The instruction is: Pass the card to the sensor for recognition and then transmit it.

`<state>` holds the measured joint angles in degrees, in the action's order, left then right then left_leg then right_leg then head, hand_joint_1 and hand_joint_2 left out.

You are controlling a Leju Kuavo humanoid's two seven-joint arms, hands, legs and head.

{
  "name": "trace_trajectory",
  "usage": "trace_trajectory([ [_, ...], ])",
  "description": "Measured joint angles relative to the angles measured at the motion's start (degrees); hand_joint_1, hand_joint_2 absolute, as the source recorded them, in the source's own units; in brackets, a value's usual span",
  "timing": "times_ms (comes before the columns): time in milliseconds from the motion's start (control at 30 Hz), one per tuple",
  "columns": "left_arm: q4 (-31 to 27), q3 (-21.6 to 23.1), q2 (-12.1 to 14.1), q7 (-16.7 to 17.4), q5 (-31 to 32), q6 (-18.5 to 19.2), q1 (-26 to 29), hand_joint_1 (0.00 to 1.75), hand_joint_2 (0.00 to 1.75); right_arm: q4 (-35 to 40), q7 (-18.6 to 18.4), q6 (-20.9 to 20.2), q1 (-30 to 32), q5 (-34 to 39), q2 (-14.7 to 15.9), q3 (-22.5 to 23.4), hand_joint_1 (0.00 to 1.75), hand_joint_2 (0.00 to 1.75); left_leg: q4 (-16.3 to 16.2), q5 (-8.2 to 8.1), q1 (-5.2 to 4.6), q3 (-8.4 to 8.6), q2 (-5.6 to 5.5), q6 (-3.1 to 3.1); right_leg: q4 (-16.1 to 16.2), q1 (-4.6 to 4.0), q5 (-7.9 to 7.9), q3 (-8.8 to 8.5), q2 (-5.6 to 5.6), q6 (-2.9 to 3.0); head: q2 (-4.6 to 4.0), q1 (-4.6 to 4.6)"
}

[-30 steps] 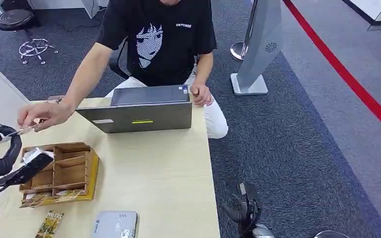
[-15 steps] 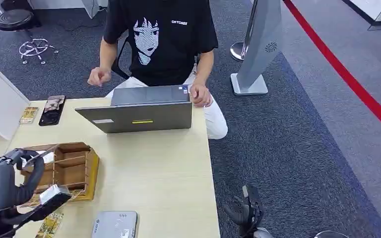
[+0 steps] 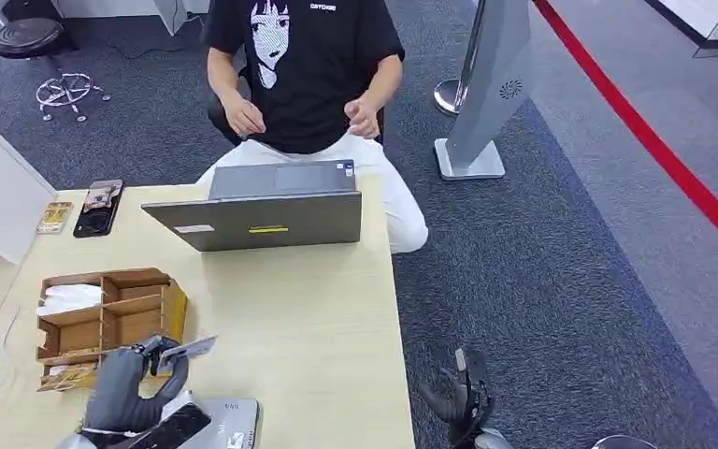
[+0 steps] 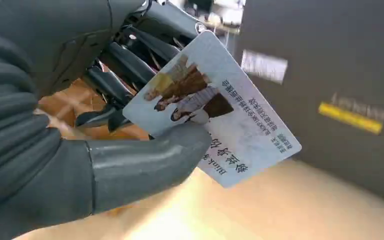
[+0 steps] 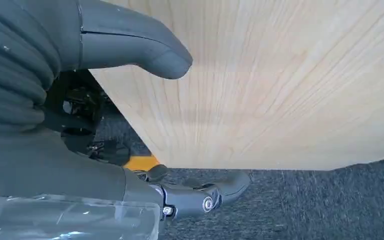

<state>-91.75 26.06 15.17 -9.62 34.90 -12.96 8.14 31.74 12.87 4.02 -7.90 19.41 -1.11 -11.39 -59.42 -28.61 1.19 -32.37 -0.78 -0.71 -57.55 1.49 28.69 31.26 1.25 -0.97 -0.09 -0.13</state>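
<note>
- Head view: I see my left hand (image 3: 136,388) at the near left of the pale wooden desk (image 3: 308,309), pinching a thin white printed card (image 3: 187,350) that sticks out to the right of the hand, held above the desk. Just near of the hand lies the flat grey card sensor (image 3: 229,419), close to the desk's near edge. To the left of the card stands the brown wooden compartment box (image 3: 112,318), with white paper in its far left compartment. Farther off, a grey laptop (image 3: 266,206) sits near the far edge with its lid towards me, and a dark phone (image 3: 98,206) lies at the far left. A person in a black printed T-shirt (image 3: 304,65) sits beyond the laptop, both hands raised off the desk.
- Head view, lower right: my right hand (image 3: 458,398) hangs beside the desk over the dark grey carpet (image 3: 542,262).
- Left wrist view: the thick grey thumb (image 4: 145,160) presses the card (image 4: 215,110) against the darker fingers (image 4: 125,65); the card shows a picture of people and lines of print, with the laptop's grey lid behind it.
- Right wrist view: the right hand (image 5: 80,100) holds nothing; thumb and fingers (image 5: 205,192) are apart, next to the desk's wooden side panel (image 5: 280,85).
</note>
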Motion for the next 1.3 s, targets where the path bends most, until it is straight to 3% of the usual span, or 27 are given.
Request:
trace_trajectory([
  [433,3.71,7.71,-1.35,3.8,-2.47,0.72,0.12,1.75,1.75,0.0,-0.04,0.39,-0.31,0.09,-0.11,0.07,0.0,1.75,0.0,0.0,0.0,-0.02,-0.01,0.0,0.0,0.0,0.0,0.0,-0.02,0.0,0.0,-0.02],
  [767,3.34,10.34,-1.16,6.36,-1.18,-0.17,0.24,1.75,1.75,0.0,-0.02,0.59,-0.38,-0.09,-0.11,0.55,0.0,1.75,0.0,0.0,0.0,-0.02,-0.02,0.0,0.0,0.0,0.0,0.0,-0.02,0.0,0.0,-0.02],
  [967,1.77,11.34,0.62,9.14,-1.09,-0.35,1.62,1.75,1.75,0.0,0.22,1.05,-0.38,-0.13,-0.11,1.07,0.0,1.75,0.0,0.0,0.0,-0.02,-0.02,0.0,0.0,0.0,0.0,0.01,-0.02,0.0,0.0,-0.02],
  [1300,-1.73,13.24,5.97,14.23,-2.8,-2.45,3.95,1.75,1.75,0.0,0.31,1.2,-0.33,-1.25,-0.09,2.21,0.0,1.75,0.01,0.01,0.01,-0.02,-0.01,0.0,0.0,-0.01,0.0,0.01,-0.02,0.0,0.0,-0.02],
])
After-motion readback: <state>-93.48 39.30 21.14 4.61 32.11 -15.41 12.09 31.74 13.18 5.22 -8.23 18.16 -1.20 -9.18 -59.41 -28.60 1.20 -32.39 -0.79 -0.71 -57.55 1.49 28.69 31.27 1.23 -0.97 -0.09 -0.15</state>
